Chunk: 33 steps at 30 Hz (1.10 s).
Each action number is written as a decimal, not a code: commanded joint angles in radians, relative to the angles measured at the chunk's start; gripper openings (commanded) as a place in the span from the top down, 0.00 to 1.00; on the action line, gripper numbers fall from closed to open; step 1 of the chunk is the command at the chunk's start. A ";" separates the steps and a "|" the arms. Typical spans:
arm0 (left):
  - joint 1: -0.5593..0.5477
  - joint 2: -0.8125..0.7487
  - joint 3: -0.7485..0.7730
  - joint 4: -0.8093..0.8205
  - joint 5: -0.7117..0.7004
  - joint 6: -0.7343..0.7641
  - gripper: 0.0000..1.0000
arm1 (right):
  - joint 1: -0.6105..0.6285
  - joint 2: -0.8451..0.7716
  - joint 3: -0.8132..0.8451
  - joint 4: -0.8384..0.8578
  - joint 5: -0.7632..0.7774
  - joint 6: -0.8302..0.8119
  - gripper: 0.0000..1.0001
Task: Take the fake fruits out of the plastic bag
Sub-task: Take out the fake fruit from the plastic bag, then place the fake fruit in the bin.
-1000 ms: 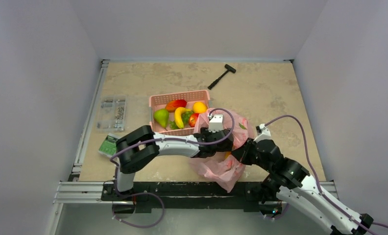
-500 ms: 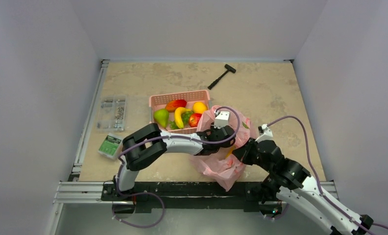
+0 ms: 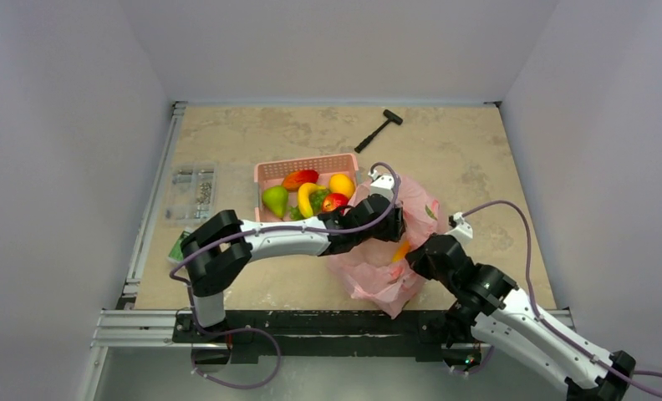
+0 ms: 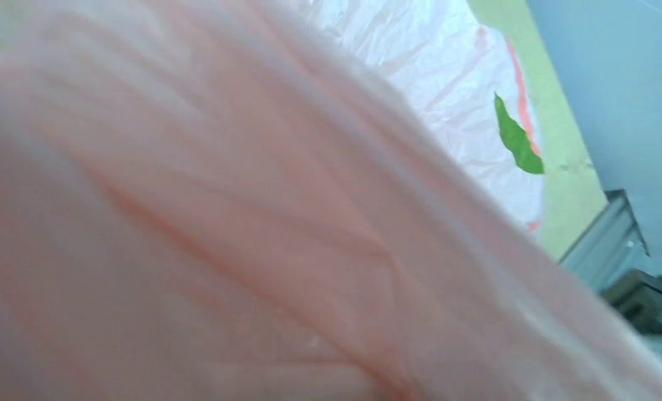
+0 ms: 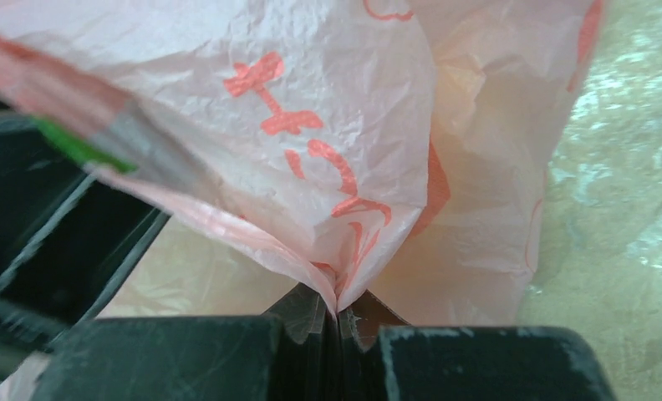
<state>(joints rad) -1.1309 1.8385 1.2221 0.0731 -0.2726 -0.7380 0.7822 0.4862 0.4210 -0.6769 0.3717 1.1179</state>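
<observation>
The pink plastic bag (image 3: 376, 271) lies crumpled near the table's front, right of the basket. My left gripper (image 3: 392, 225) is pushed into the bag's mouth; its fingers are hidden, and pink film (image 4: 227, 234) fills the left wrist view. My right gripper (image 3: 417, 253) is shut on a fold of the bag's right edge (image 5: 338, 313). An orange shape (image 3: 401, 250) shows through the film between the two grippers. A yellow banana (image 3: 307, 199), a red apple (image 3: 334, 201) and an orange-yellow fruit (image 3: 341, 183) lie in the pink basket (image 3: 304, 164).
The basket also holds a green pear (image 3: 275, 200), green grapes (image 3: 319, 200) and a red-orange fruit (image 3: 300, 178). A black hammer (image 3: 379, 129) lies at the back. A clear parts box (image 3: 192, 185) and a green card (image 3: 180, 247) are at the left.
My left arm has reached right and up. The bag has been pulled up and spread to the right. My right gripper has shifted slightly right, still pinching the bag.
</observation>
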 commanded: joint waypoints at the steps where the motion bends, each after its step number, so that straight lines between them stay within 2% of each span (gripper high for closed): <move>1: 0.011 -0.060 0.063 0.004 0.153 0.042 0.81 | -0.001 0.045 0.062 -0.047 0.171 0.112 1.00; 7: 0.013 -0.109 0.074 -0.049 0.238 0.058 0.82 | -0.002 0.114 0.149 -0.101 0.329 0.141 1.00; 14: 0.018 -0.190 0.047 -0.149 0.253 0.083 0.82 | -0.001 0.159 0.213 -0.218 0.492 0.213 1.00; 18: 0.021 -0.267 -0.006 -0.172 0.268 0.092 0.82 | -0.003 0.191 0.241 -0.341 0.560 0.318 1.00; 25: 0.031 -0.423 -0.082 -0.261 0.269 0.134 0.83 | -0.003 0.223 0.244 -0.376 0.542 0.354 1.00; 29: 0.033 -0.520 -0.110 -0.329 0.251 0.172 0.83 | -0.001 0.207 0.224 -0.317 0.495 0.275 1.00; 33: 0.038 -0.606 -0.149 -0.357 0.264 0.190 0.84 | -0.002 0.220 0.230 -0.328 0.500 0.287 1.00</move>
<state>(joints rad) -1.1042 1.3323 1.0992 -0.2508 -0.0132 -0.6010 0.7826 0.6994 0.6304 -1.0008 0.8459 1.3979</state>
